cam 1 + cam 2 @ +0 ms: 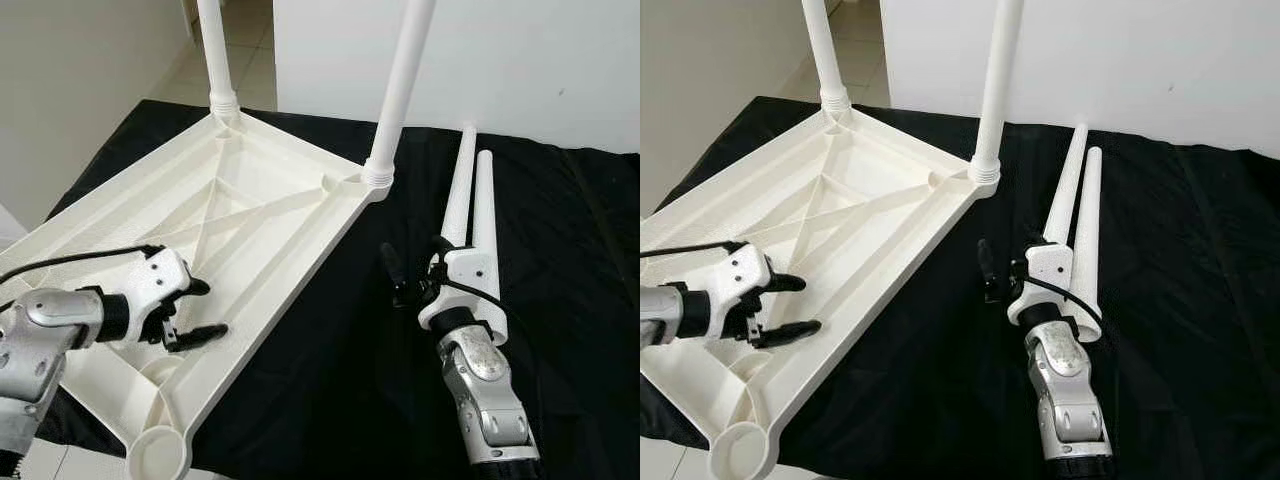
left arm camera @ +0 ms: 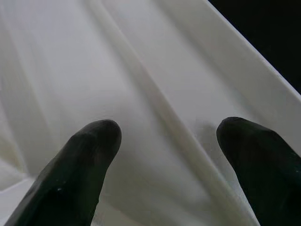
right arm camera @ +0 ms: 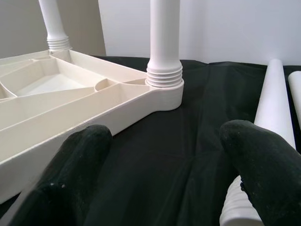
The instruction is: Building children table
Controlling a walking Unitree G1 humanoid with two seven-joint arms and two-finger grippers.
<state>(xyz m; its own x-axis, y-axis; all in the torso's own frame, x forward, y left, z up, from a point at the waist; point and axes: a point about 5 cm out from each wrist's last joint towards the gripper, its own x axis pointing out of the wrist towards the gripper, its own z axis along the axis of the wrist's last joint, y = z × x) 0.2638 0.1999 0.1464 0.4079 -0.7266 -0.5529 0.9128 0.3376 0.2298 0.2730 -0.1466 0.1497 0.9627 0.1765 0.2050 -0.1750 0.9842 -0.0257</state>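
Note:
A white plastic tabletop (image 1: 250,205) lies upside down on a black cloth. Two white legs (image 1: 213,45) (image 1: 405,70) stand screwed into its far corners. Two loose legs (image 1: 462,180) (image 1: 485,200) lie side by side on the cloth to the right. My left gripper (image 1: 213,308) hangs open just over the ribbed underside near the front; its fingers (image 2: 89,155) straddle a rib. My right gripper (image 1: 413,258) is open low over the cloth, between the tabletop's right edge and the loose legs. It faces the nearer screwed-in leg (image 3: 164,42), with one loose leg (image 3: 275,94) beside a finger.
An empty round leg socket (image 1: 158,452) sits at the tabletop's near corner. The black cloth (image 1: 330,380) covers the work surface. White walls (image 1: 520,60) stand behind, and pale floor (image 1: 250,60) shows at the back left.

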